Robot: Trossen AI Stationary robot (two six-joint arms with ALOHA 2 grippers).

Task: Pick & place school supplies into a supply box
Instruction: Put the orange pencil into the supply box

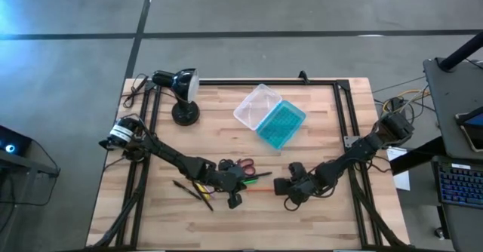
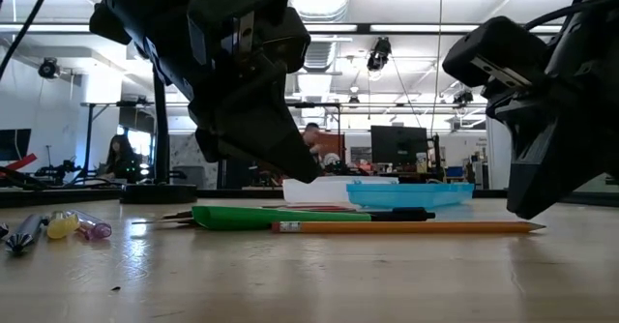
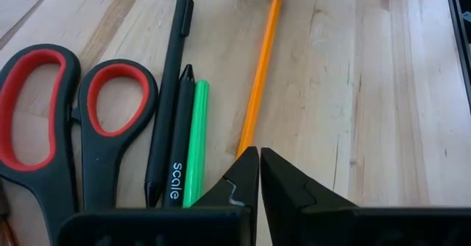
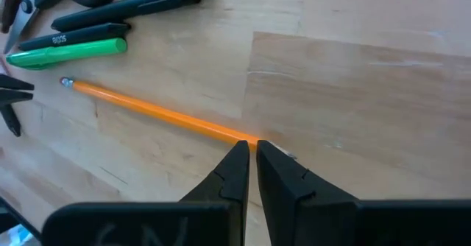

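Teal-and-clear supply box [image 1: 269,115] is lying open with no supplies visible inside, while scissors [image 1: 236,165], green marker [image 1: 255,178], pens [image 1: 190,191] and orange pencil [image 1: 266,189] are lying well short of it, left gripper [image 1: 235,200] and right gripper [image 1: 281,186] both hovering closed, gripping nothing.

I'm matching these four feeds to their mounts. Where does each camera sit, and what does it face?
High view: overhead, straight down on the table; both arms show.
Low view: tabletop height, looking across the orange pencil into the room; both arms hang in.
Left wrist view: behind the shut left claw, facing the scissors.
Right wrist view: behind the shut right claw, at the pencil's end.
Shared: the orange pencil appears in both wrist views.
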